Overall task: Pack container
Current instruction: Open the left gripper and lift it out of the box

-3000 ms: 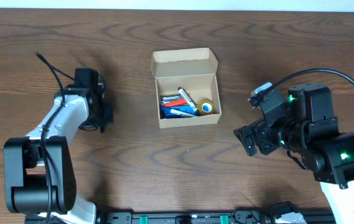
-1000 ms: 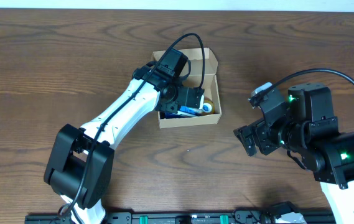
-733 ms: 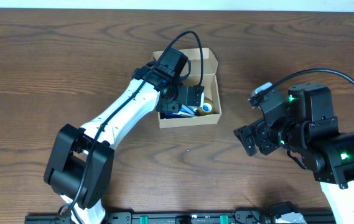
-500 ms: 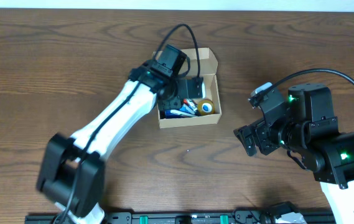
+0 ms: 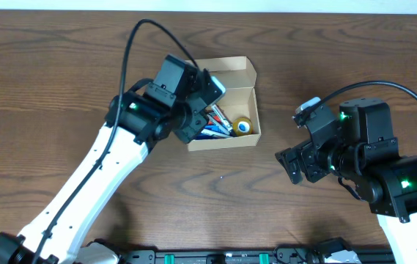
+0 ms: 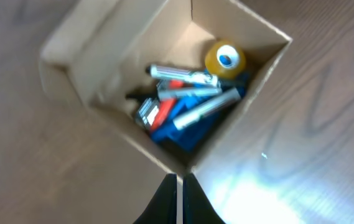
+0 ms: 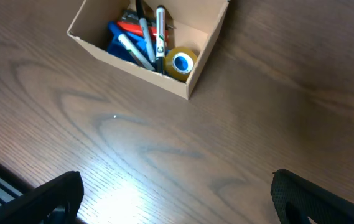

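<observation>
The container (image 5: 219, 144) is a small tan cardboard box with its lid flap open at the back. It holds several markers (image 5: 218, 117) and a yellow tape roll (image 5: 243, 126). My left gripper (image 5: 187, 126) is shut and empty, raised above the box's front left corner. In the left wrist view its fingers (image 6: 178, 199) meet below the box (image 6: 80, 40), with the markers (image 6: 183, 78) and tape (image 6: 225, 59) in sight. My right gripper (image 5: 294, 165) is open and empty to the right of the box. The right wrist view (image 7: 177, 199) shows the box (image 7: 133, 71) ahead.
The dark wooden table (image 5: 61, 59) stretches all round the box. The left arm's black cable (image 5: 131, 51) loops above the table to the left of the box. The right arm's body (image 5: 384, 176) stands at the right front.
My left arm came from the far left, reached into the box, then lifted out and drew back toward the front left. The right arm has not moved.
</observation>
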